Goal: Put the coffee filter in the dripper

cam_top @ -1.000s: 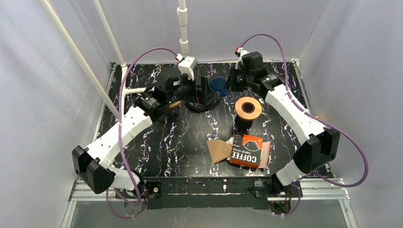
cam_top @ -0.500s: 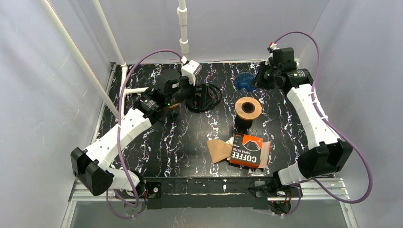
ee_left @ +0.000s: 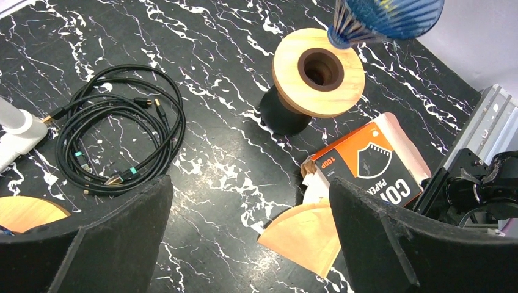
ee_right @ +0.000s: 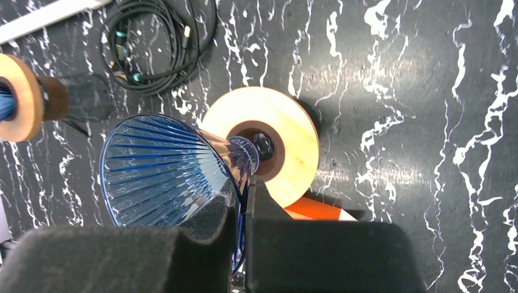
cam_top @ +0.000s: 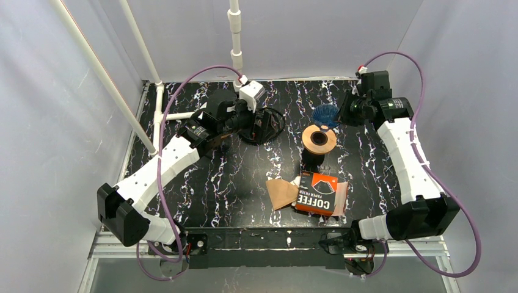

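right jaws: clamped on wall of blue ribbed dripper (ee_right: 165, 165), held tilted, tip near wooden stand (ee_right: 262, 143), not seated | left jaws: wide apart, empty, near cable coil (ee_left: 116, 128) | paper filter (ee_left: 305, 235): flat on table (ee_left: 214, 36), against filter box (ee_left: 366, 165) | handling: probably light, floppy, creases easily; pinch free edge gently

1. White plastic shells on the left arm (cam_top: 165, 162) and right arm (cam_top: 406, 152), pretty boxy.
2. Chunky black joints (cam_top: 119, 213) at the elbows, more black up by the wrists.
3. Purple cables (cam_top: 160, 131) looping off each one, little red plug ends.
4. White camera block (cam_top: 250, 94) on the left wrist, black one on the right.
5. Matte black fingers (ee_left: 91, 244), thick and wedge-ish, foamy-looking on the right.
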